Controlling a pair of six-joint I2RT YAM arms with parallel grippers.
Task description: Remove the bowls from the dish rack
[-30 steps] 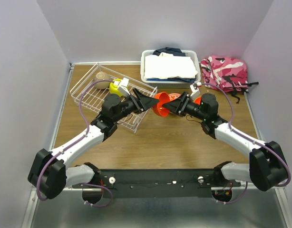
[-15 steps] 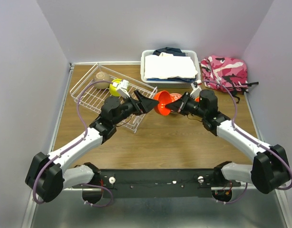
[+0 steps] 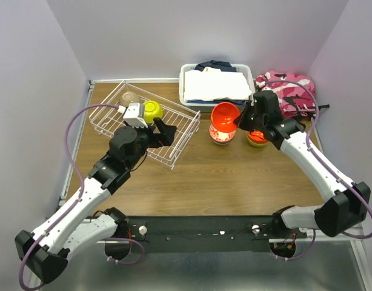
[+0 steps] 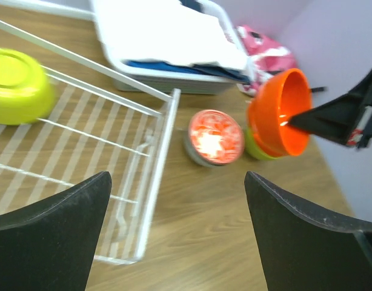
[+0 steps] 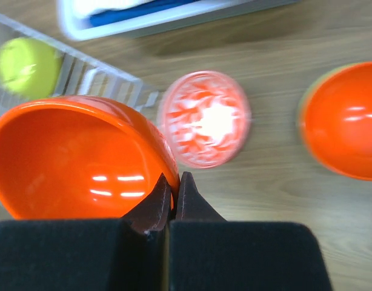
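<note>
Closest to my bases, my left claw hangs with its fingers spread wide and nothing between them. It is above the near right end of the white wire dish rack. That rack is a low rectangular basket with flared sides, sitting on the left part of the brown wooden table.

Inside the rack, just beyond that claw, a small round lime-yellow bowl rests on the grid, bottom up as far as I can tell. At the rack's far end lies a small taupe bowl, too small for me to say more.

Right of the rack, on bare wood, a small round red-patterned bowl stands upright, near the rack's end wall but apart from it.

My right claw is pinched tight on the rim of a glossy orange bowl. One finger is inside and one outside, holding it steeply tipped above the red-patterned bowl. I cannot tell whether the two touch.

Just right of them, a second orange bowl sits nested in another lime-yellow one, whose rim peeks out underneath.

Farthest back stand a white plastic basket of folded white cloth and, beside it, a pink camouflage fabric bag.
</note>
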